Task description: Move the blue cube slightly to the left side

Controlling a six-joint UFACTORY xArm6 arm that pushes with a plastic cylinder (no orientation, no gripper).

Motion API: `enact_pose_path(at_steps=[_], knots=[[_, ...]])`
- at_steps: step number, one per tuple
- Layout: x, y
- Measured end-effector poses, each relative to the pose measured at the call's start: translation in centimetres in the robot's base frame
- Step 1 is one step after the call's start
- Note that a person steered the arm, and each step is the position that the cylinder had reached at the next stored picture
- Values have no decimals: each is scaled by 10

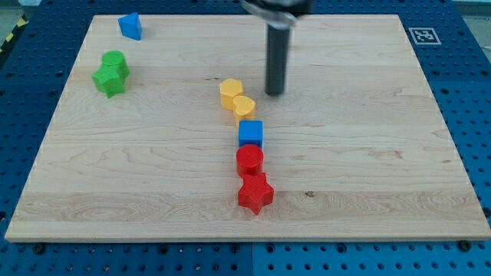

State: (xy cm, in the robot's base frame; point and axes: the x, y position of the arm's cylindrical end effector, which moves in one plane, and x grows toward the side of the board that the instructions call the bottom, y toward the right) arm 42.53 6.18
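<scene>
The blue cube [250, 133] sits near the middle of the wooden board [368, 153]. It touches a red cylinder [249, 159] just below it and a yellow block [244, 106] just above it. My tip [275, 93] is the lower end of the dark rod that comes down from the view's top. It stands above and to the right of the blue cube, just right of the yellow blocks, apart from all of them.
A second yellow block [230, 91] lies up-left of the first. A red star [255, 194] lies below the red cylinder. Two green blocks [111, 73] sit at the left. A small blue block [130, 26] sits at the top left.
</scene>
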Motion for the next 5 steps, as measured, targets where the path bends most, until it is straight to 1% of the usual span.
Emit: enact_pose_path(at_steps=[1, 2, 3, 5], knots=[[46, 19], [52, 19], [62, 1], [65, -66]])
